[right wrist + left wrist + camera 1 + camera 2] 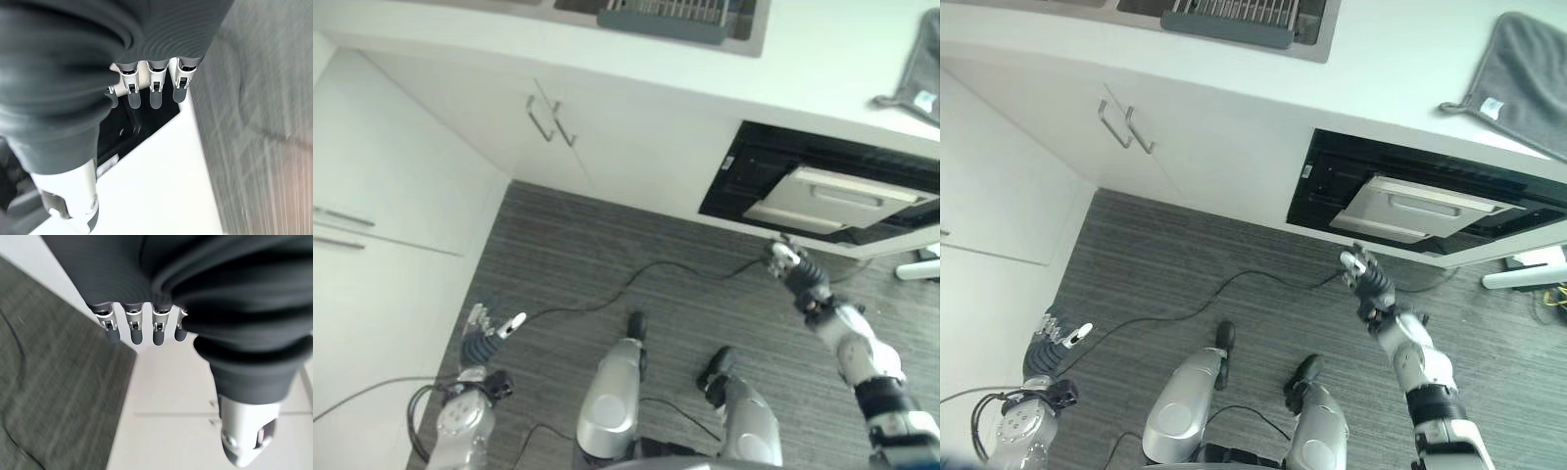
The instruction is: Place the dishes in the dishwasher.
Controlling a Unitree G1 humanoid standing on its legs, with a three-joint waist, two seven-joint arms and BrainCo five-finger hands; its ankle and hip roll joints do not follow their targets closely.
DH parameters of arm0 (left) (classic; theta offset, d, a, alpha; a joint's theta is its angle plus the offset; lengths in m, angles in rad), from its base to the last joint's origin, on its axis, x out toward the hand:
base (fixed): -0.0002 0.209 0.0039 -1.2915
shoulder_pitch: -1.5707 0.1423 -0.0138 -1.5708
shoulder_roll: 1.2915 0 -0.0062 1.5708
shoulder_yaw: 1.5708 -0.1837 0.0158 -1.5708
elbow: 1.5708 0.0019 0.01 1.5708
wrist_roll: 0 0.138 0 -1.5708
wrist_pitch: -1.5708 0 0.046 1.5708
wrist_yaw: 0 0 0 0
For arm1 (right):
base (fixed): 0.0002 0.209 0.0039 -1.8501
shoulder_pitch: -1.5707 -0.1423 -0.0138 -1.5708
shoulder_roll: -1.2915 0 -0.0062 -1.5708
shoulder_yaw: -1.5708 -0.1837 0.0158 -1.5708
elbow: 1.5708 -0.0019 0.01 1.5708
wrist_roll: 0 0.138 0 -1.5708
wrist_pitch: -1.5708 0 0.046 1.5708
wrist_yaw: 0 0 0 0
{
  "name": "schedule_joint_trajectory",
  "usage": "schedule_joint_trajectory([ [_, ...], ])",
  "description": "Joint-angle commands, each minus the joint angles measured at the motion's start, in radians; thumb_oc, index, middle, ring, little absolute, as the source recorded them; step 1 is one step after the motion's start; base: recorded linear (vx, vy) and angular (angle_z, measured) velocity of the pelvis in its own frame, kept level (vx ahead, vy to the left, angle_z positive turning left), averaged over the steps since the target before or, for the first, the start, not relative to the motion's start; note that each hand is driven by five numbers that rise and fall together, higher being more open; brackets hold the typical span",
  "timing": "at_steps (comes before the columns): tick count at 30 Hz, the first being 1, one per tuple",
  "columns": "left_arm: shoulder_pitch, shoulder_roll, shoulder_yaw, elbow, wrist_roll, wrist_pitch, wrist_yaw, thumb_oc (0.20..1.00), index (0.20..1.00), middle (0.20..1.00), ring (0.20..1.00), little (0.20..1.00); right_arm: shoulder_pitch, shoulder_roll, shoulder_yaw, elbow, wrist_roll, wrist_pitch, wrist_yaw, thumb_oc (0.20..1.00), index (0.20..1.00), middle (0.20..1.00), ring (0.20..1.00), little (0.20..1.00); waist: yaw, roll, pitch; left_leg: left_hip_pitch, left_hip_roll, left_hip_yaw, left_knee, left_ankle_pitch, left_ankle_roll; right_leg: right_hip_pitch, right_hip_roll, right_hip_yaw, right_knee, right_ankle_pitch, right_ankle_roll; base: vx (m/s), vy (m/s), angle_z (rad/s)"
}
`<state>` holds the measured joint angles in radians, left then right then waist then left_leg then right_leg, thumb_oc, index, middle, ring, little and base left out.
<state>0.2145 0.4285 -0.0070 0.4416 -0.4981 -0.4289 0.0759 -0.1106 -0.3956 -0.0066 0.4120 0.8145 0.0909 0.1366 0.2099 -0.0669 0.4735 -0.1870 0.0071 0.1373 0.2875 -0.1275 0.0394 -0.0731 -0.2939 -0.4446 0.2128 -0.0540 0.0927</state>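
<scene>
Right hand (1363, 272) is up by the front edge of the black dishwasher opening (1332, 186) under the white counter (1400, 69), fingers straight, carrying nothing. It's moving, short of the white pulled-out panel (1410, 211). Dishes: probably in the grey sink rack (1229, 20), too small to tell. Left hand (489, 328) is moving, fingers spread, holding nothing, by the white cabinets (382, 196). Grey towel (1528, 73) on the counter's right end, nothing blocking.

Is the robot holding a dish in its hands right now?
No. The left hand and the right hand are both open and hold nothing.
</scene>
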Motion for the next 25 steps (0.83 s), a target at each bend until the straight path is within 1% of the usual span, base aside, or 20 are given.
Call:
schedule_joint_trajectory([
  [1,0.052,0.049,0.012,-0.025,0.033,-0.036,0.004,1.0,1.0,1.0,1.0,1.0,-0.126,-0.093,0.019,0.033,-0.054,-0.083,0.022,1.0,1.0,1.0,1.0,1.0,0.008,0.016,-0.056,-0.004,0.013,0.028,-0.017,0.024,-0.047,0.079,-0.019,0.063,0.061,0.104,0.031,0.22,0.133,-0.26],
  [2,0.034,0.051,0.006,-0.015,0.035,-0.006,-0.004,1.0,1.0,1.0,1.0,1.0,-0.091,-0.089,0.021,0.035,-0.082,-0.082,0.041,1.0,1.0,1.0,1.0,1.0,-0.019,0.016,-0.083,0.027,0.014,0.023,-0.036,0.024,-0.046,0.078,-0.008,0.094,0.079,0.105,0.032,0.18,0.093,-0.28],
  [3,0.026,0.05,0.0,-0.012,0.032,0.007,-0.01,1.0,1.0,1.0,1.0,1.0,-0.081,-0.086,0.022,0.036,-0.086,-0.085,0.041,1.0,1.0,1.0,1.0,1.0,-0.031,0.018,-0.092,0.039,0.013,0.019,-0.047,0.024,-0.043,0.072,0.005,0.11,0.08,0.096,0.031,0.21,0.056,-0.14],
  [4,0.009,0.051,-0.009,-0.007,0.028,0.038,-0.029,1.0,1.0,1.0,1.0,1.0,-0.059,-0.078,0.021,0.034,-0.099,-0.079,0.046,1.0,1.0,1.0,1.0,1.0,-0.058,0.022,-0.111,0.061,0.007,0.005,-0.067,0.027,-0.039,0.061,0.046,0.143,0.065,0.066,0.026,0.21,-0.038,-0.02],
  [5,-0.021,0.045,-0.025,0.019,0.016,0.093,-0.07,1.0,1.0,1.0,1.0,1.0,-0.006,-0.066,0.021,0.021,-0.12,-0.078,0.03,1.0,1.0,1.0,1.0,1.0,-0.106,0.025,-0.142,0.087,-0.011,-0.023,-0.102,0.039,-0.033,0.038,0.121,0.205,0.02,0.027,0.02,0.23,-0.072,0.63],
  [6,-0.036,0.036,-0.033,0.038,0.015,0.122,-0.088,1.0,1.0,1.0,1.0,1.0,0.02,-0.056,0.025,0.014,-0.141,-0.072,0.021,1.0,1.0,1.0,1.0,1.0,-0.129,0.025,-0.158,0.102,-0.02,-0.033,-0.118,0.044,-0.031,0.029,0.148,0.231,0.005,0.022,0.014,0.27,-0.217,0.91],
  [7,-0.073,0.014,-0.064,0.108,0.007,0.196,-0.137,1.0,1.0,1.0,1.0,1.0,0.053,-0.047,0.04,0.078,-0.226,-0.078,0.02,1.0,1.0,1.0,1.0,1.0,-0.177,0.03,-0.204,0.143,-0.035,-0.062,-0.159,0.049,-0.03,0.006,0.203,0.292,-0.034,0.027,-0.001,0.24,-0.42,1.43],
  [8,-0.113,-0.024,-0.085,0.22,-0.04,0.258,-0.251,1.0,1.0,1.0,1.0,1.0,0.055,-0.016,0.073,0.189,-0.225,-0.074,0.016,1.0,1.0,1.0,1.0,1.0,-0.201,0.046,-0.237,0.181,-0.037,-0.068,-0.203,0.06,-0.033,0.026,0.231,0.313,-0.067,0.021,-0.018,0.21,-0.509,1.11],
  [9,-0.126,-0.049,-0.1,0.274,-0.023,0.264,-0.295,1.0,1.0,1.0,1.0,1.0,0.057,0.013,0.089,0.261,-0.266,-0.087,0.03,1.0,1.0,1.0,1.0,1.0,-0.208,0.051,-0.251,0.19,-0.031,-0.05,-0.204,0.066,-0.046,0.06,0.239,0.301,-0.101,0.023,-0.03,0.09,-0.415,1.31],
  [10,-0.137,-0.064,-0.11,0.309,0.0,0.279,-0.325,1.0,1.0,1.0,1.0,1.0,0.068,0.022,0.098,0.284,-0.304,-0.081,0.028,1.0,1.0,1.0,1.0,1.0,-0.217,0.054,-0.26,0.189,-0.025,-0.043,-0.194,0.069,-0.054,0.077,0.243,0.301,-0.118,0.023,-0.038,0.0,-0.195,0.91],
  [11,-0.154,-0.077,-0.125,0.353,0.015,0.29,-0.359,1.0,1.0,1.0,1.0,1.0,0.083,0.027,0.105,0.319,-0.34,-0.088,0.031,1.0,1.0,1.0,1.0,1.0,-0.236,0.06,-0.27,0.188,-0.004,0.003,-0.183,0.079,-0.069,0.098,0.242,0.285,-0.134,0.019,-0.04,-0.02,-0.071,1.0],
  [12,-0.185,-0.091,-0.135,0.41,0.016,0.302,-0.39,1.0,1.0,1.0,1.0,1.0,0.093,0.027,0.108,0.369,-0.392,-0.107,0.017,1.0,1.0,1.0,1.0,1.0,-0.26,0.053,-0.278,0.18,0.054,0.09,-0.16,0.092,-0.088,0.121,0.227,0.247,-0.144,0.013,-0.041,-0.04,0.026,0.66],
  [13,-0.2,-0.1,-0.136,0.433,0.02,0.308,-0.402,1.0,1.0,1.0,1.0,1.0,0.096,0.027,0.11,0.39,-0.408,-0.108,0.001,1.0,1.0,1.0,1.0,1.0,-0.273,0.047,-0.281,0.183,0.081,0.128,-0.15,0.094,-0.095,0.132,0.213,0.224,-0.149,0.013,-0.038,-0.04,0.188,1.53],
  [14,-0.221,-0.12,-0.143,0.483,0.032,0.305,-0.424,1.0,1.0,1.0,1.0,1.0,0.093,0.037,0.109,0.461,-0.391,-0.124,-0.01,1.0,1.0,1.0,1.0,1.0,-0.282,0.053,-0.294,0.213,0.087,0.142,-0.202,0.108,-0.096,0.148,0.196,0.191,-0.172,0.021,-0.026,-0.03,0.207,1.25],
  [16,-0.235,-0.13,-0.149,0.522,0.034,0.303,-0.423,1.0,1.0,1.0,1.0,1.0,0.086,0.048,0.112,0.515,-0.4,-0.148,-0.002,1.0,1.0,1.0,1.0,1.0,-0.288,0.064,-0.31,0.248,0.079,0.15,-0.267,0.123,-0.094,0.151,0.192,0.178,-0.193,0.036,-0.012,0.04,0.229,0.4],
  [17,-0.266,-0.139,-0.157,0.6,0.023,0.282,-0.414,1.0,1.0,1.0,1.0,1.0,0.068,0.068,0.125,0.606,-0.405,-0.164,0.017,1.0,1.0,1.0,1.0,1.0,-0.295,0.07,-0.339,0.3,0.071,0.163,-0.349,0.143,-0.096,0.16,0.185,0.164,-0.227,0.064,0.009,0.1,0.231,-0.26],
  [19,-0.27,-0.146,-0.153,0.63,0.035,0.262,-0.414,1.0,1.0,1.0,1.0,1.0,0.066,0.082,0.127,0.64,-0.403,-0.167,0.017,1.0,1.0,1.0,1.0,1.0,-0.297,0.07,-0.353,0.311,0.063,0.156,-0.358,0.139,-0.091,0.163,0.189,0.174,-0.222,0.061,0.012,0.1,0.162,-0.12],
  [23,-0.265,-0.15,-0.144,0.654,0.023,0.245,-0.411,1.0,1.0,1.0,1.0,1.0,0.078,0.104,0.135,0.68,-0.435,-0.179,0.033,1.0,1.0,1.0,1.0,1.0,-0.298,0.062,-0.376,0.332,0.059,0.165,-0.36,0.129,-0.084,0.17,0.185,0.176,-0.214,0.06,0.017,0.08,0.101,-0.02],
  [24,-0.255,-0.153,-0.124,0.67,0.006,0.236,-0.417,1.0,1.0,1.0,1.0,1.0,0.08,0.116,0.139,0.701,-0.44,-0.183,0.034,1.0,1.0,1.0,1.0,1.0,-0.293,0.057,-0.389,0.346,0.051,0.161,-0.362,0.121,-0.076,0.182,0.184,0.183,-0.217,0.059,0.018,0.1,0.093,-0.08],
  [25,-0.254,-0.154,-0.119,0.671,0.007,0.233,-0.418,1.0,1.0,1.0,1.0,1.0,0.079,0.118,0.139,0.705,-0.443,-0.185,0.036,1.0,1.0,1.0,1.0,1.0,-0.292,0.056,-0.392,0.348,0.051,0.161,-0.363,0.12,-0.075,0.184,0.184,0.183,-0.217,0.06,0.019,0.11,0.102,-0.07],
])
